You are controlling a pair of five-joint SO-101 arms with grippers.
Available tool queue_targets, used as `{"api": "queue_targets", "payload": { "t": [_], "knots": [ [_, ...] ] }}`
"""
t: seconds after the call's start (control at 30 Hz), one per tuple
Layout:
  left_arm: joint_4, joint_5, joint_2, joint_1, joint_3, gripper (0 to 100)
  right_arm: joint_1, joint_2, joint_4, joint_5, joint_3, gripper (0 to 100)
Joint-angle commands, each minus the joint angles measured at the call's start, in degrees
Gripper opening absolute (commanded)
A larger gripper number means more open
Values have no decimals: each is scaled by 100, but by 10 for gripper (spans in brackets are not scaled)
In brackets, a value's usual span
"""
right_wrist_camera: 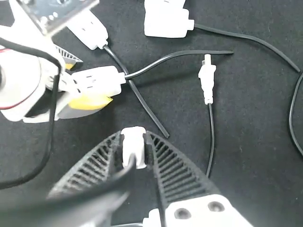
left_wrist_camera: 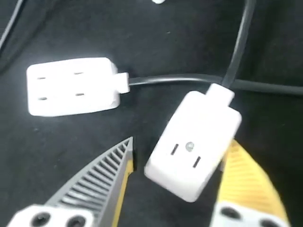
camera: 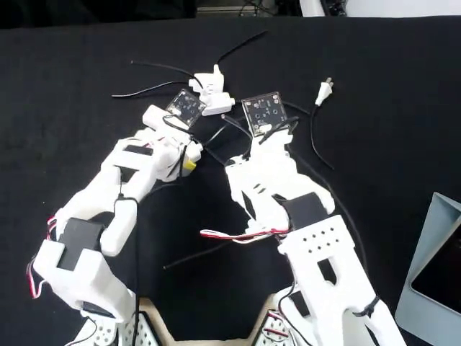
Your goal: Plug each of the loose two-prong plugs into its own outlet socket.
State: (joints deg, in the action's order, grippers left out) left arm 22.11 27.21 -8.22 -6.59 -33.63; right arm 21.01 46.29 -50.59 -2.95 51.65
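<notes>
1. The left gripper [left_wrist_camera: 180, 147] is down over a white outlet socket [left_wrist_camera: 191, 152] on the black table [camera: 403, 65], and that socket is the reference for everything here.
2. Its jaws are parted and straddle the socket. The yellow finger [left_wrist_camera: 246, 175] presses against one side, and the grey ribbed finger [left_wrist_camera: 102, 179] stands off the other side with a strip of table showing between.
3. The socket faces the left wrist camera with two slots and a round hole showing. Its black cord [left_wrist_camera: 239, 42] leaves from the far end.
4. A double outlet block [left_wrist_camera: 71, 87] lies flat near the socket without touching it. The block's cord runs past the socket's cord end.
5. The right gripper [right_wrist_camera: 134, 140] sits near the socket but apart from it, its black ribbed fingers clamped on a white two-prong plug [right_wrist_camera: 133, 147]. I can't make out the prongs from here.
6. In the high view the right gripper [camera: 272, 134] is just across from the left gripper [camera: 186, 153] and its socket.
7. A loose two-prong plug [right_wrist_camera: 207, 80] lies flat on its thin black cord, well apart from the socket and beyond the right gripper.
8. Another white outlet socket [right_wrist_camera: 165, 19] lies apart from the socket, farther off than the double block, and its cord trails away.
</notes>
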Motion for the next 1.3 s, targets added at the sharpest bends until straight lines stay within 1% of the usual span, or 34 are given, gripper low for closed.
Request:
{"api": "queue_targets", "payload": {
  "t": [0.0, 0.1, 0.17, 0.37, 0.5, 0.67, 0.73, 0.8, 0.87, 0.9, 0.97, 1.1, 1.2, 1.27],
  "knots": [
    [-26, 62, 167, -40, 207, 148, -79, 136, 114, -9, -22, 11],
    [105, 62, 510, -40, 22, 53, -79, 136, 114, -18, -22, 11],
    [316, 62, 835, -40, -180, 26, -79, 136, 114, -18, -13, 11],
    [1477, 62, 2233, -242, -866, 29, -79, 127, 105, -35, -13, 11],
    [2180, 62, 3314, -611, -1560, 29, -132, 127, 105, -44, -13, 11],
    [2277, 62, 4352, -769, -2589, 34, -255, 127, 105, -44, -13, 11],
    [2338, 26, 4615, -725, -2809, 87, -255, 127, 105, -44, -13, 11],
    [2453, -62, 4835, -681, -2923, 179, -255, 127, 105, -44, -13, 11],
    [2734, -475, 5073, -576, -2853, 249, -255, 127, 105, -44, -13, 11],
    [2848, -695, 5204, -532, -2791, 265, -255, 127, 105, -44, -13, 11],
    [3147, -905, 5486, -497, -2624, 266, -255, 127, 105, -44, -13, 11],
    [3657, -932, 5908, -655, -2545, 266, -255, 127, 105, -44, -13, 11],
    [3604, -932, 5978, -822, -2844, 266, -255, 127, 105, -44, -13, 11],
    [3314, -932, 5978, -927, -3152, 266, -255, 127, 105, -44, -13, 11]
  ]
}}
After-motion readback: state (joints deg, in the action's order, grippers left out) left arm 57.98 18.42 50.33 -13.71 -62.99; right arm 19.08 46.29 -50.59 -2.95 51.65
